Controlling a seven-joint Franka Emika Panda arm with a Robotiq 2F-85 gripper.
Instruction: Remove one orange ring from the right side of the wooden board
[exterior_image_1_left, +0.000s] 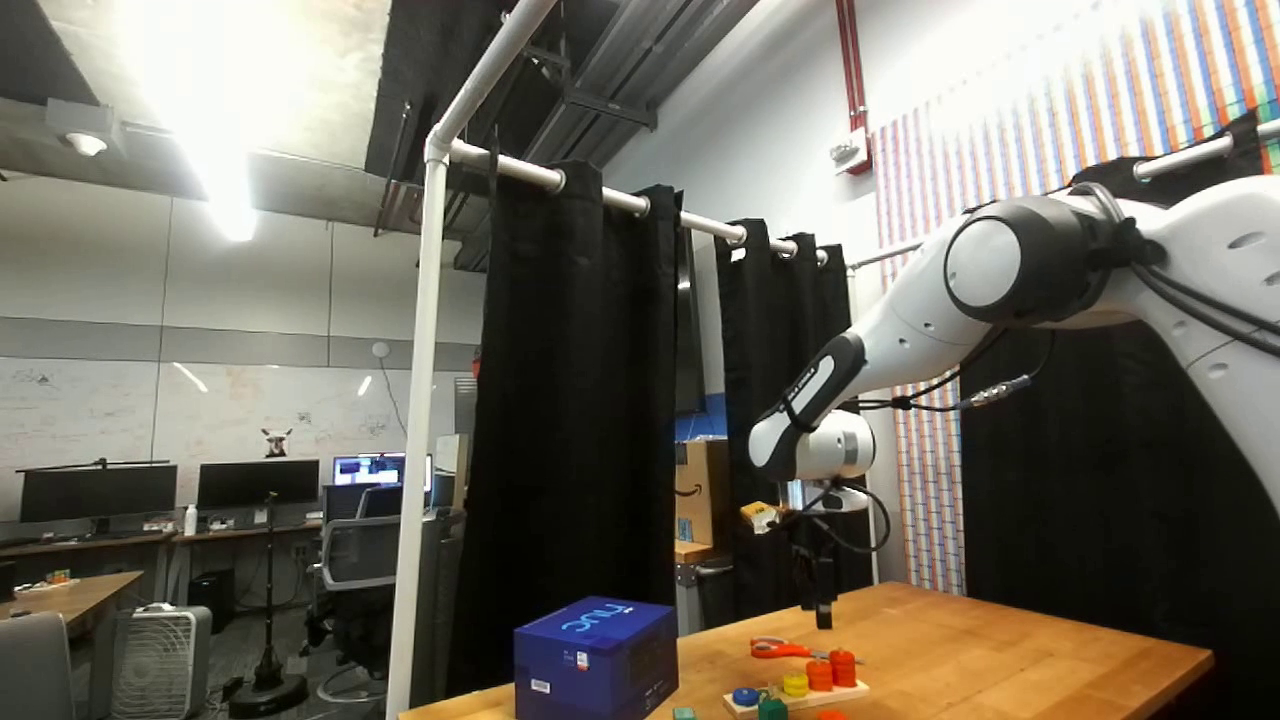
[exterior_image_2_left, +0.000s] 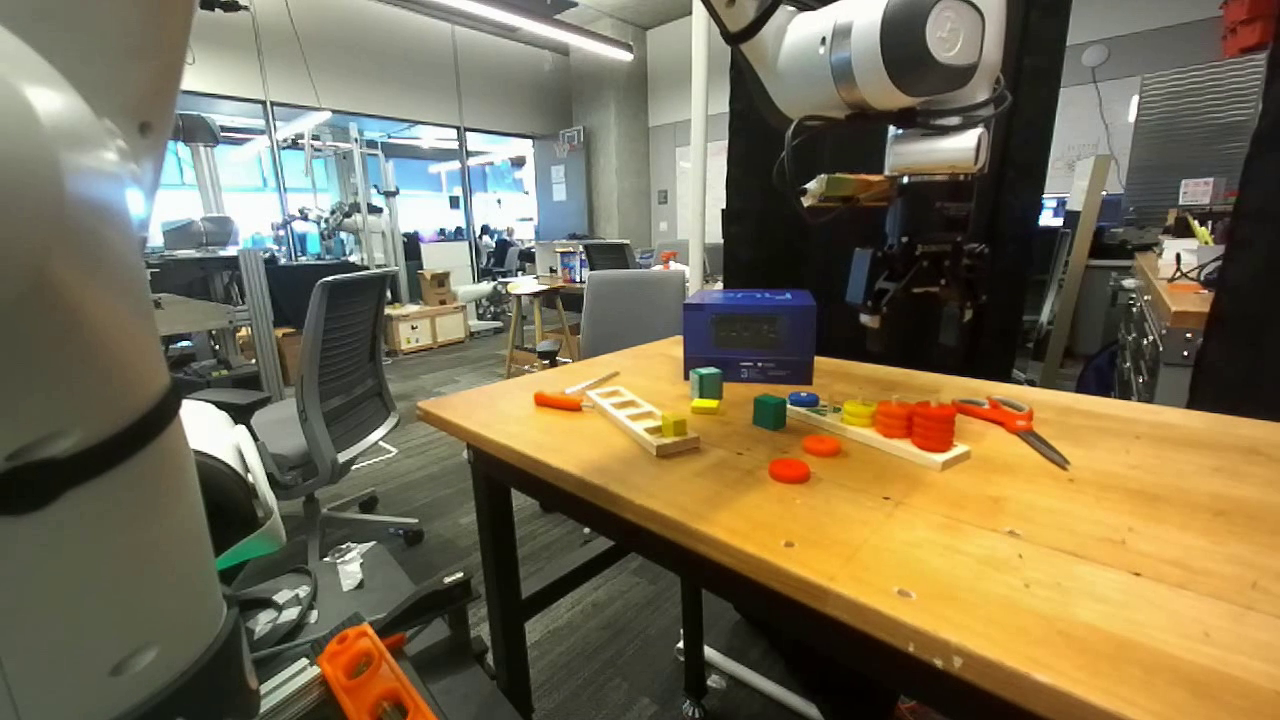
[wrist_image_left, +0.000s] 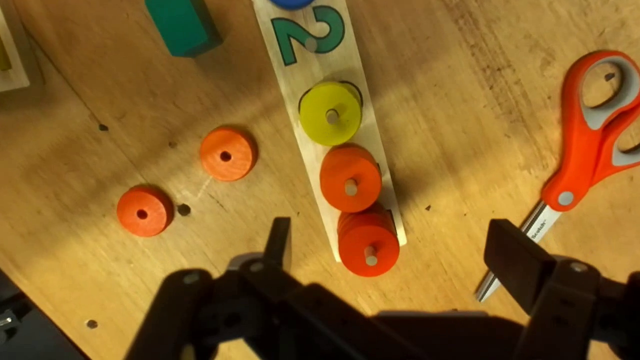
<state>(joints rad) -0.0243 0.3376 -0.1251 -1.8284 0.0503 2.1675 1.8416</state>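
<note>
The wooden board (wrist_image_left: 320, 150) lies on the table with pegs in a row. Its right end in both exterior views carries a red-orange stack of rings (wrist_image_left: 369, 250) (exterior_image_2_left: 933, 428) (exterior_image_1_left: 843, 668). Beside that stand stacked orange rings (wrist_image_left: 350, 175) (exterior_image_2_left: 893, 418) (exterior_image_1_left: 819, 676). Two loose rings lie off the board: an orange ring (wrist_image_left: 226, 162) and a red-orange ring (wrist_image_left: 142, 204). My gripper (wrist_image_left: 387, 227) is open and empty, pointing down above the board's right end. In the wrist view the end stack appears between its fingers, apart from both. The gripper (exterior_image_2_left: 915, 305) hangs above the table.
Orange-handled scissors (wrist_image_left: 580, 155) lie beside the board, partly behind a finger in the wrist view. A yellow ring (wrist_image_left: 327, 125) and a blue ring (exterior_image_2_left: 803, 399) sit on other pegs. A green block (exterior_image_2_left: 769, 411), slotted wooden tray (exterior_image_2_left: 635, 422) and blue box (exterior_image_2_left: 750, 337) stand nearby.
</note>
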